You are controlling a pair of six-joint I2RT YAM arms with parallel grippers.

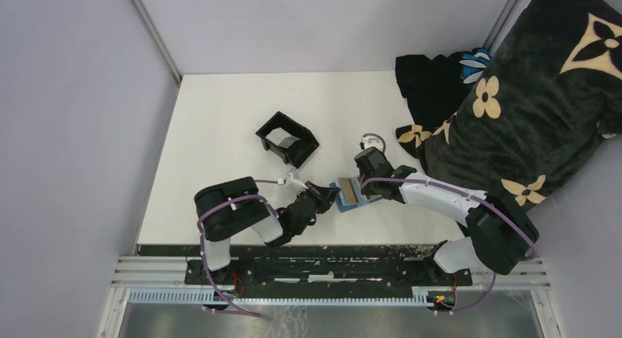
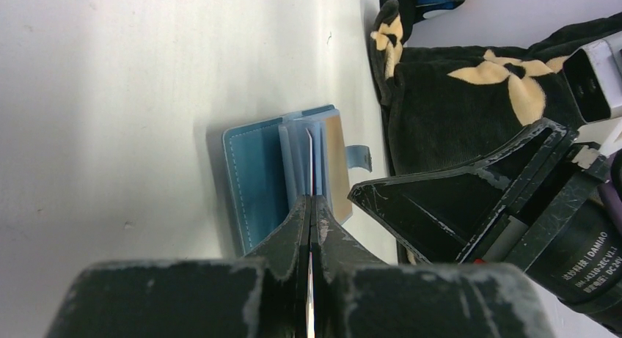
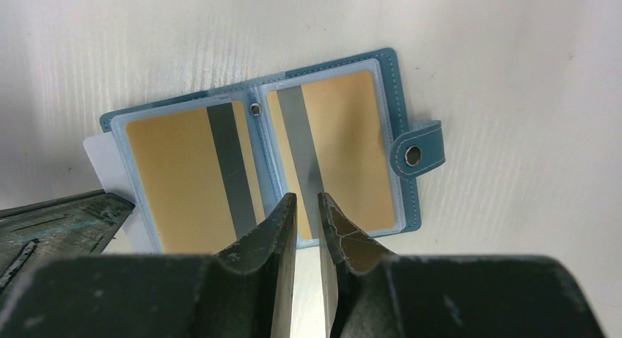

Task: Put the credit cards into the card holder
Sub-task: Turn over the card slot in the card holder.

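Observation:
The teal-blue card holder (image 1: 352, 193) lies open on the white table. In the right wrist view it (image 3: 400, 118) shows two clear sleeves, each with a gold card (image 3: 176, 169) with a grey stripe. My left gripper (image 1: 334, 196) is shut on a thin pale card (image 2: 311, 158), seen edge-on, with its far end among the holder's sleeves (image 2: 257, 177). That card's pale corner (image 3: 101, 158) sticks out at the holder's left side. My right gripper (image 3: 306, 199) hovers at the holder's near edge, jaws a narrow gap apart with nothing between them.
A black open-topped box (image 1: 287, 138) stands behind the holder. A black blanket with cream flowers (image 1: 528, 96) covers the right side of the table, close to the right arm. The table's near edge lies just in front of both grippers.

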